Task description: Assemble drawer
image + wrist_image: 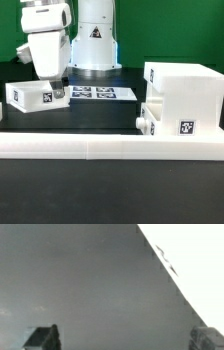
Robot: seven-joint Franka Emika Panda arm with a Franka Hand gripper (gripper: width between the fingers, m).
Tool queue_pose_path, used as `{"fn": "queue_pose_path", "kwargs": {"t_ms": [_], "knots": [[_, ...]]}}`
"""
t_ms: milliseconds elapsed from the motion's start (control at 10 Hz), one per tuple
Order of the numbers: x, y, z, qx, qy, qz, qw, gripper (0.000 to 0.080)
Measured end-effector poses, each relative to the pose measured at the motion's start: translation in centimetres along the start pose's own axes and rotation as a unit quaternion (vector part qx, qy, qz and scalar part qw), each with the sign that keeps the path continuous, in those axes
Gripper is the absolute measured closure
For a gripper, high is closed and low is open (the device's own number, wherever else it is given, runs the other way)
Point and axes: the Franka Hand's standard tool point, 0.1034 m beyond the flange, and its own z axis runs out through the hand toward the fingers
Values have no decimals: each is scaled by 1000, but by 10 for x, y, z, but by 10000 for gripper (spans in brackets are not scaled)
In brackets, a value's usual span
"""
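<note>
The tall white casing (pixel 185 90) stands at the exterior view's right. One small tray (pixel 180 122) sits against its lower front, with its knob (pixel 142 122) pointing to the exterior view's left. The second tray (pixel 28 97), with a tag on its side, lies at the left. My gripper (pixel 56 90) hangs low at that tray's right end. In the wrist view my gripper (pixel 125 338) is open, with only dark table between the fingertips (pixel 42 336). A white surface (pixel 195 258) with dark marks along its edge fills one corner there.
The long low white bar (pixel 110 148) runs across the front of the table. The marker board (pixel 95 93) lies flat between the left tray and the casing. The robot base (pixel 95 40) stands behind it.
</note>
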Motion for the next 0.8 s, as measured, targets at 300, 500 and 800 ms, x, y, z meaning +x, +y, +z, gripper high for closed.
{"fn": "queue_pose_path", "kwargs": {"t_ms": [300,500,800], "knots": [[0,0,0,0,1,108,994,151],[0,0,0,0,1,175,985,151],[-7,-12,-9,-24,2,361,932,151]]}}
